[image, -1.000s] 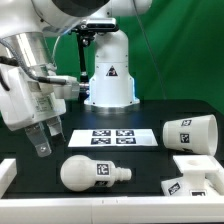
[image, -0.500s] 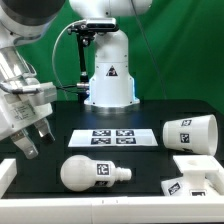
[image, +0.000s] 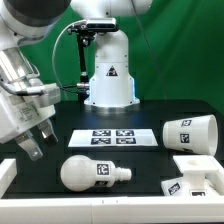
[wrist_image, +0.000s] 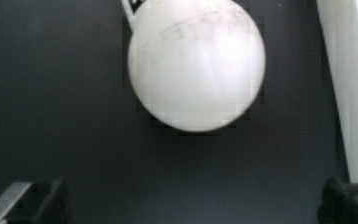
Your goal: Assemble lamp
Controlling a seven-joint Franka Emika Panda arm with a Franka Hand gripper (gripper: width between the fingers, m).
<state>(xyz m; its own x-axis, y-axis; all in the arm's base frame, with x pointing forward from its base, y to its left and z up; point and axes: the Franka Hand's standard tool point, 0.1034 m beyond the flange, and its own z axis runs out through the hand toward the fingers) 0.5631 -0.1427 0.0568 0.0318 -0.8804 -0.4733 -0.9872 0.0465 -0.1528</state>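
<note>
The step in hand looks like the approach to the first pick: no lamp part is lifted or joined yet.

Nearest in the exterior view, the bulb (image: 88,172) lies on its side on the black worktop (image: 150,158), its narrow neck pointing to the exterior view's right. The boxy base (image: 195,168) sits at the near right, apart from the bulb.

The tool (image: 38,138) hovers above the worktop on the exterior view's left, just beside the bulb's round end. The wrist view shows its fingers (wrist_image: 23,200) spread wide with nothing between them and the bulb (wrist_image: 194,65) ahead.

Farther back, the marker board (image: 112,137) lies flat, with the shade (image: 190,132) on its side to its right.

Next, I judge, the tool must move over the bulb, straddle it, descend and close.

Count: one bulb, one base, one shade, one marker board.
</note>
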